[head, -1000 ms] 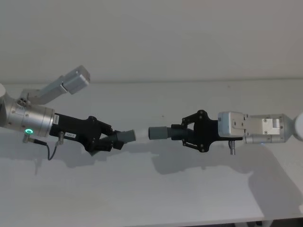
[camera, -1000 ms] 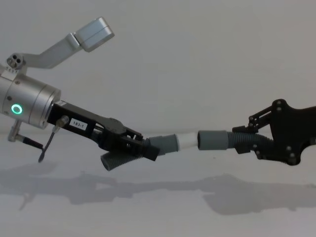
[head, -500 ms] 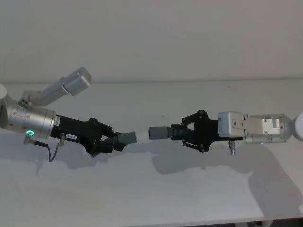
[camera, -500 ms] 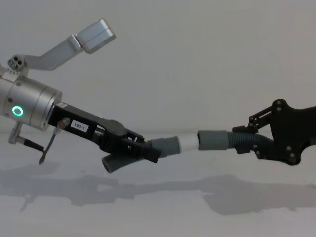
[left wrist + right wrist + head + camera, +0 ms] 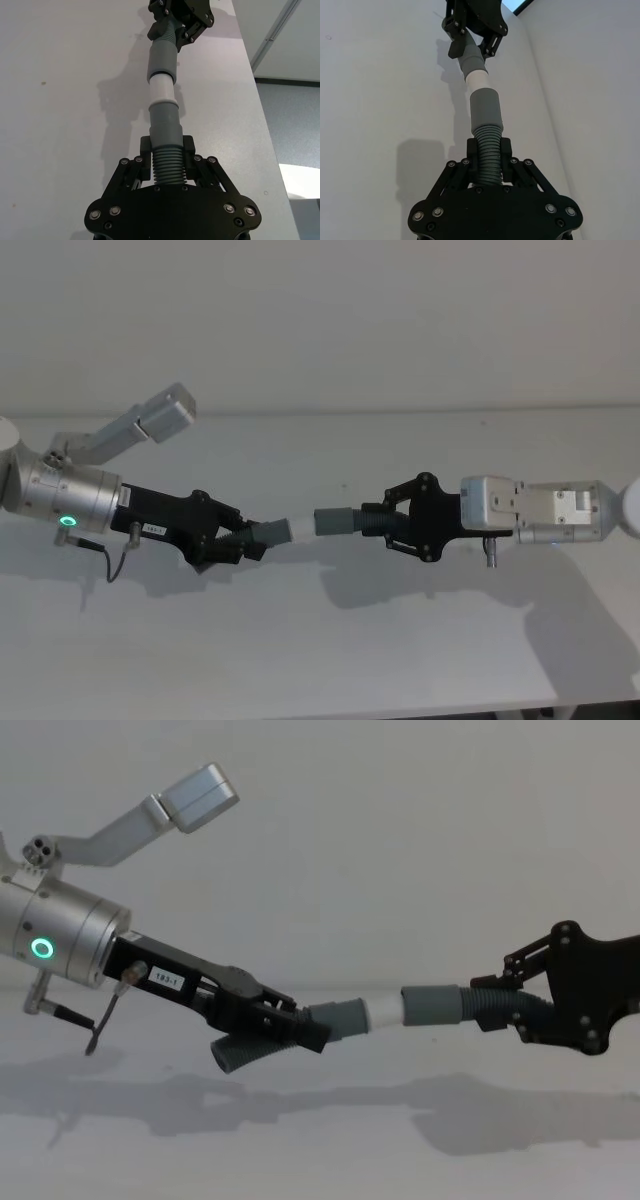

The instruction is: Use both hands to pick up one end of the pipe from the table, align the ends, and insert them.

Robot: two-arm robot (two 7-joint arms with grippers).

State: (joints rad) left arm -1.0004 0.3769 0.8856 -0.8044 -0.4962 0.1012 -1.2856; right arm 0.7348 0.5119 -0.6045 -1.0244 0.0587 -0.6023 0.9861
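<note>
Left gripper (image 5: 243, 542) is clamped on the ribbed body of the pipe piece with the white spigot (image 5: 161, 88), held clear above the table (image 5: 330, 660). Right gripper (image 5: 388, 525) is pinched on the ribbed part of the other piece, just behind its open cuff (image 5: 336, 521), also in the air.

Status:
- Pickup: done, both pieces are lifted, their shadows fall on the white surface below.
- Alignment: close. Both wrist views show the two pieces nearly in line, with a slight bend at the joint. In the chest view the left piece rises toward the right cuff (image 5: 432, 1004) at a shallow angle.
- Insertion: started at most. The spigot tip meets the mouth of the open cuff, but a long stretch of white is exposed between the two grey cuffs. Can't tell how deep the tip sits inside.

Left to do, my read: level the left piece onto the right piece's axis, then push the ends together until the white is covered.
</note>
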